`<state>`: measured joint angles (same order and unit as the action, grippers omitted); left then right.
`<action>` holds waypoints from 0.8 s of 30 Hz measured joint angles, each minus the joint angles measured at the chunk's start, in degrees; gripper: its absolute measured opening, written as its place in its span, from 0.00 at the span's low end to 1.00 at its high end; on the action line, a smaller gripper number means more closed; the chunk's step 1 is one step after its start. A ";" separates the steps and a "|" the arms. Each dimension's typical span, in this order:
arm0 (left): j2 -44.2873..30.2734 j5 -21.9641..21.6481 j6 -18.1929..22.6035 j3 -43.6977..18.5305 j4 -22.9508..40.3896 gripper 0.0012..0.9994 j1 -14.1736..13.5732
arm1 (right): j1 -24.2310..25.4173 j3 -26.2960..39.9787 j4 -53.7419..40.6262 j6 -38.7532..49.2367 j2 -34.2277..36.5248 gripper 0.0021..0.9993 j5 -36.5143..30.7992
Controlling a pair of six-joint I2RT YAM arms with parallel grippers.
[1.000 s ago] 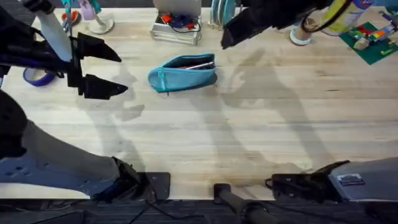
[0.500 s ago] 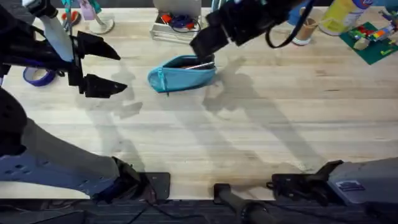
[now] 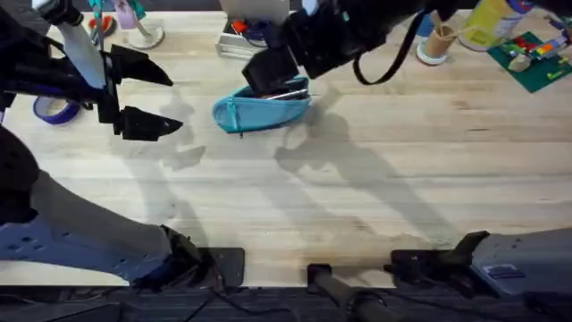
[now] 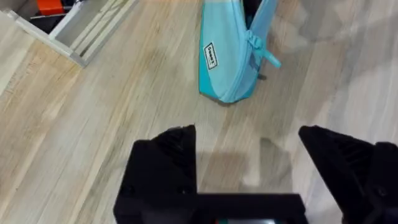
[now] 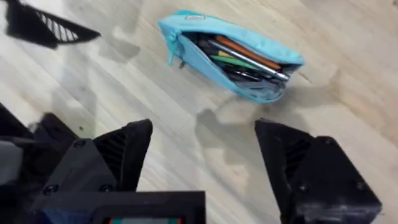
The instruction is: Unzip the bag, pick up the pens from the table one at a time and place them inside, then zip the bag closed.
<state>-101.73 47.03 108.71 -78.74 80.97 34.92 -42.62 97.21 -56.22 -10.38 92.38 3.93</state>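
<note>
The teal bag (image 3: 259,109) lies on the table (image 3: 375,188) left of centre, with its zipper open. Several pens (image 5: 244,57) lie inside it, among them an orange, a silvery grey, a green and a dark one; a grey pen (image 3: 286,93) shows in the opening. My right gripper (image 3: 268,72) hovers high above the bag's far edge, open and empty, and in its wrist view (image 5: 205,127) the bag (image 5: 230,55) is just ahead. My left gripper (image 3: 177,105) is open and empty to the left of the bag (image 4: 227,59), its fingers (image 4: 174,155) pointing at the zipper end.
A purple tape roll (image 3: 54,110) lies at the far left behind my left arm. Along the back edge stand a wire tray (image 3: 253,40), a cup (image 3: 435,43), a yellow bottle (image 3: 487,22) and a green brick plate (image 3: 536,61). Bare wood spreads in front of the bag.
My right arm has swung left from the back right until its gripper is over the bag. The left arm and the bag have not moved.
</note>
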 joint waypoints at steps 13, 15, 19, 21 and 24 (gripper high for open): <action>0.00 0.00 0.00 0.00 0.00 1.00 0.00 | -3.32 0.00 1.37 -13.68 2.87 1.00 -2.93; 0.00 0.00 0.00 0.00 0.00 1.00 0.00 | -3.78 0.00 1.55 -14.81 4.14 1.00 -3.11; 0.00 0.00 0.00 0.00 0.00 1.00 0.00 | -4.84 -0.01 2.68 -17.23 6.20 1.00 -3.17; 0.00 0.00 0.00 0.00 0.00 1.00 0.00 | -5.42 -0.04 3.19 -19.01 6.71 1.00 -3.49; 0.00 0.00 0.00 0.00 0.00 1.00 0.00 | -6.45 -0.07 3.60 -21.09 6.86 1.00 -5.20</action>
<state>-101.73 47.03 108.71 -78.74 80.97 34.92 -49.07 97.14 -52.62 -31.48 99.24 -1.28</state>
